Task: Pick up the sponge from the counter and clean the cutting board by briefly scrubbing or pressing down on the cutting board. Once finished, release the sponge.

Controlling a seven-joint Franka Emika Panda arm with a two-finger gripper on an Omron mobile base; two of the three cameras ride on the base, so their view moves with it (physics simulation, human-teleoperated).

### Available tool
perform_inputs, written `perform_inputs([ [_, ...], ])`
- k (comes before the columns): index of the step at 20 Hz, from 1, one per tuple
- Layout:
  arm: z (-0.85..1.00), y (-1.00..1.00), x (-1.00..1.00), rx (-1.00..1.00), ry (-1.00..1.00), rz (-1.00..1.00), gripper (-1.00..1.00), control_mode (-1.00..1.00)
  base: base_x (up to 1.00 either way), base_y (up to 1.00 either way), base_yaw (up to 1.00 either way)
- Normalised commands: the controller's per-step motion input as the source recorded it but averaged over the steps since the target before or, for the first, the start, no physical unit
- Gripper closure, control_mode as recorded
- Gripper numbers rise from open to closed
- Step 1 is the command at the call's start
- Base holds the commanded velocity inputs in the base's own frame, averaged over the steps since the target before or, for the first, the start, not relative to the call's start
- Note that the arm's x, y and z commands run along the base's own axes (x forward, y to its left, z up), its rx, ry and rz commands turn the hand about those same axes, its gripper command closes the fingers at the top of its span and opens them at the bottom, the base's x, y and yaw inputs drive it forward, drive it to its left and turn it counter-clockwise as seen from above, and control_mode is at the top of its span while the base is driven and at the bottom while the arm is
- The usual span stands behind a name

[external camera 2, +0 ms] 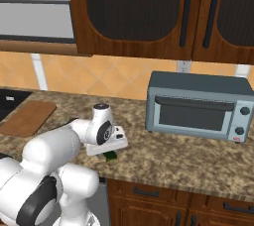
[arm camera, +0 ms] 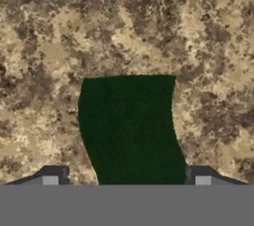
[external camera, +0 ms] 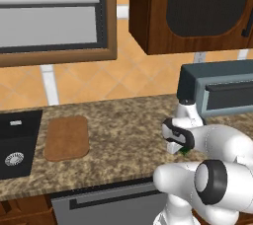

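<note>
The dark green sponge (arm camera: pixel 130 128) lies flat on the speckled granite counter (arm camera: pixel 124 27) near its front edge. My gripper (arm camera: pixel 126 180) hangs low right over it, open, with one dark fingertip on each side of the sponge; there is a small gap on the left side. From the base cameras just a green corner of the sponge (external camera: pixel 185 152) (external camera 2: pixel 111 155) peeks out under the hand (external camera: pixel 177 137) (external camera 2: pixel 106 143). The brown wooden cutting board (external camera: pixel 66 137) (external camera 2: pixel 27 117) lies far to the left of the gripper, beside the sink.
A black sink basin (external camera: pixel 17 142) is set into the counter left of the board. A grey toaster oven (external camera 2: pixel 198 107) stands on the counter to the right of the gripper. Dark wood cabinets (external camera 2: pixel 149 12) hang above.
</note>
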Motion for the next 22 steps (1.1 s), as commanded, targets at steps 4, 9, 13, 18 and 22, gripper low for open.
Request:
perform_inputs([
  [4, -0.42, 0.15, -0.25, 0.0, 0.0, 0.0, 1.0, -1.0, 0.0, 0.0, 0.0],
  [9, -0.94, 0.03, -0.04, 0.0, 0.0, 0.07, 1.0, -1.0, 0.0, 0.0, 0.0],
  [13, -1.0, 0.13, -0.01, -0.02, 0.03, 0.15, 1.0, -1.0, 0.0, 0.0, 0.0],
  [18, -0.6, 0.22, -0.12, -0.05, 0.0, 0.04, 1.0, -1.0, 0.0, 0.0, 0.0],
  [22, 0.54, 0.0, -0.59, 0.0, -0.29, 0.0, 1.0, -1.0, 0.0, 0.0, 0.0],
])
